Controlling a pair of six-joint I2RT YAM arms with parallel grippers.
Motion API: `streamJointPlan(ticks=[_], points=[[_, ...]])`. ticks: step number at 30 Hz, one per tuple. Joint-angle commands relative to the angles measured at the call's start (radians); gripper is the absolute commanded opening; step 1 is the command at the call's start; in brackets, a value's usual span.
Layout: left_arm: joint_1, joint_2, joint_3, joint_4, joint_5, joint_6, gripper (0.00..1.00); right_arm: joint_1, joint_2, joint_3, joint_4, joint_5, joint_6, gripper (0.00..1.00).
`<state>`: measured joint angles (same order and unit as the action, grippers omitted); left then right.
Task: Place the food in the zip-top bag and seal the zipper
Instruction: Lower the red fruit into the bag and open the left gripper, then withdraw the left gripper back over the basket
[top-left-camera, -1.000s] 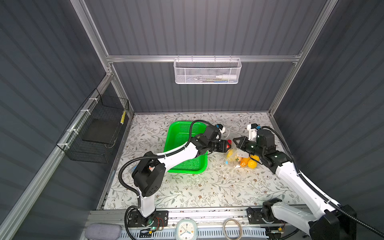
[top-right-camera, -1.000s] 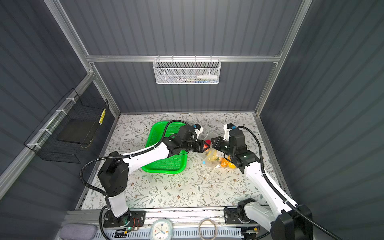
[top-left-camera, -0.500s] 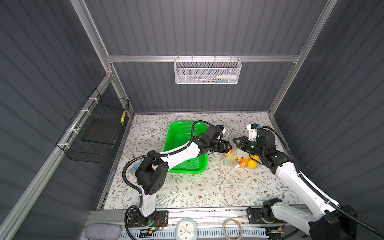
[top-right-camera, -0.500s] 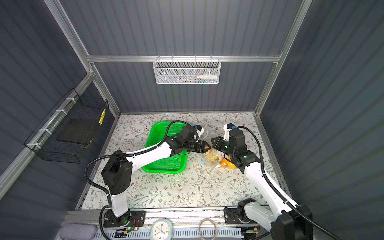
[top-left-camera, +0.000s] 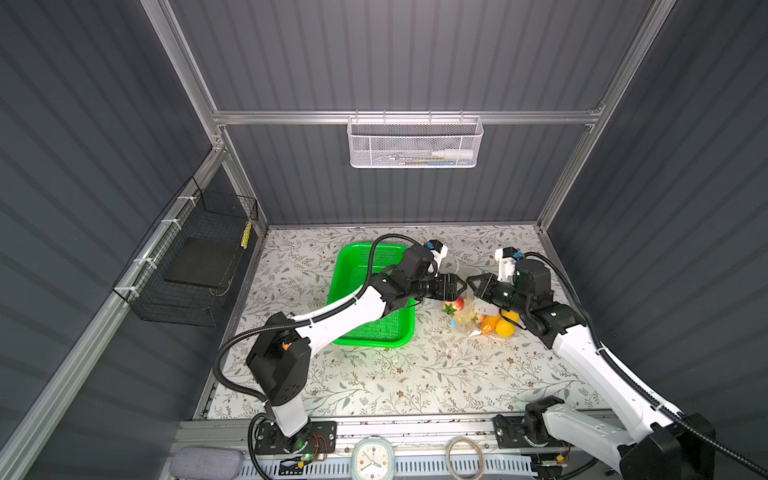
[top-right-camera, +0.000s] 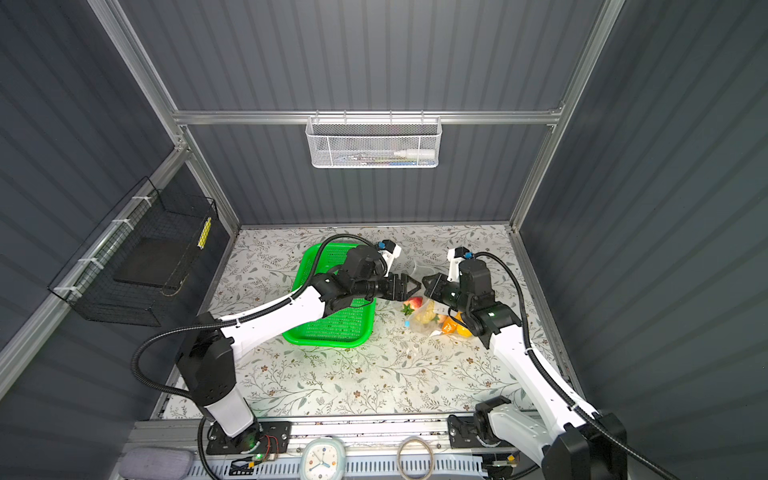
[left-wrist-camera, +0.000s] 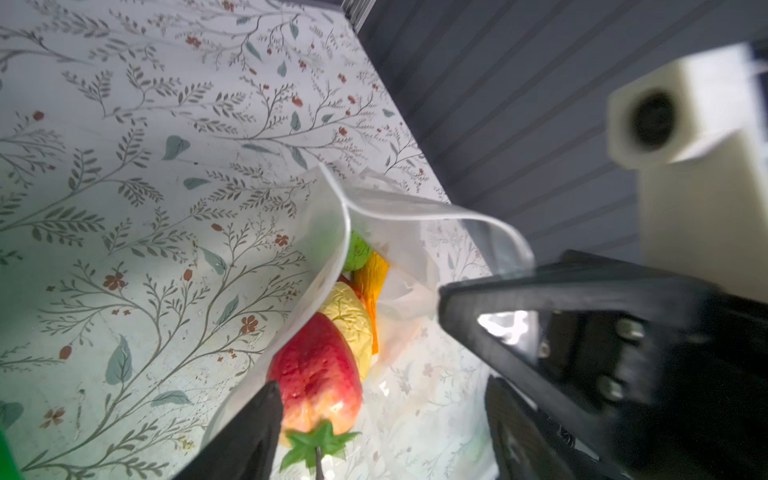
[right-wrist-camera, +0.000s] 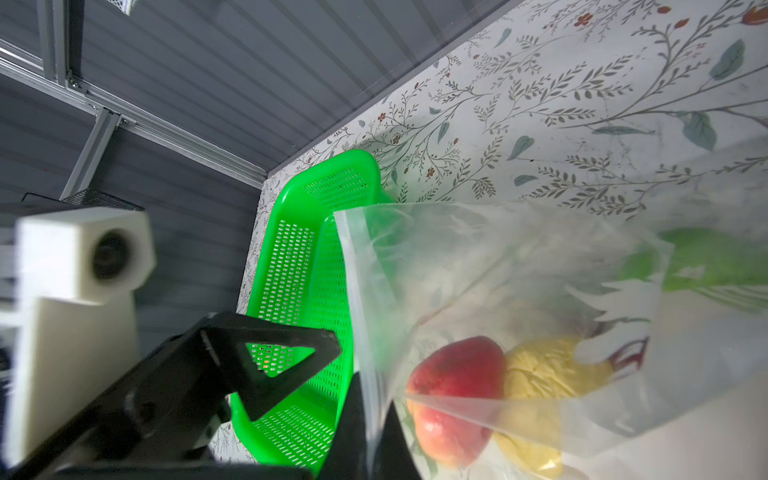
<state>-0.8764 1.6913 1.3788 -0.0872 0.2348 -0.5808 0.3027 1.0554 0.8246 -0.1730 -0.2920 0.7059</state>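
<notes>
The counter (top-left-camera: 374, 374) is pale, printed with grey-green sprigs and small red flowers. The basket (top-left-camera: 374, 328) is bright green. The clear bag (left-wrist-camera: 415, 232) shows a red strawberry (left-wrist-camera: 318, 378), yellow fruit (left-wrist-camera: 349, 324), an orange piece (left-wrist-camera: 374, 278).

Dark grey ribbed walls (top-left-camera: 395, 62) enclose the cell, braced by an aluminium frame (top-left-camera: 407, 117). A white mesh basket (top-left-camera: 414, 143) hangs on the back crossbar and a black wire basket (top-left-camera: 195, 266) on the side wall. A leaf-patterned cloth covers the brightly lit desk (top-left-camera: 395, 374). A small clock (top-left-camera: 372, 459) sits at the front edge.
</notes>
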Motion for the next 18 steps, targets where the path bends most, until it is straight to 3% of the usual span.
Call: streamJointPlan(ticks=[1,6,11,13,18], points=[[0.008,-0.058,-0.038,0.058,-0.011,0.002,0.82,0.003,-0.015,0.001,-0.005,-0.009,-0.021,0.00],[0.046,-0.111,-0.058,0.010,-0.076,0.041,0.85,0.003,-0.017,0.005,-0.012,-0.010,-0.023,0.00],[0.151,-0.149,-0.092,-0.017,-0.055,0.042,0.90,0.003,-0.017,0.008,-0.023,-0.006,-0.029,0.00],[0.190,-0.160,-0.097,-0.040,-0.059,0.058,0.97,0.003,-0.017,0.010,-0.023,-0.005,-0.028,0.00],[0.223,-0.130,-0.043,-0.200,-0.197,0.154,1.00,0.003,-0.002,0.013,-0.017,-0.010,-0.028,0.00]])
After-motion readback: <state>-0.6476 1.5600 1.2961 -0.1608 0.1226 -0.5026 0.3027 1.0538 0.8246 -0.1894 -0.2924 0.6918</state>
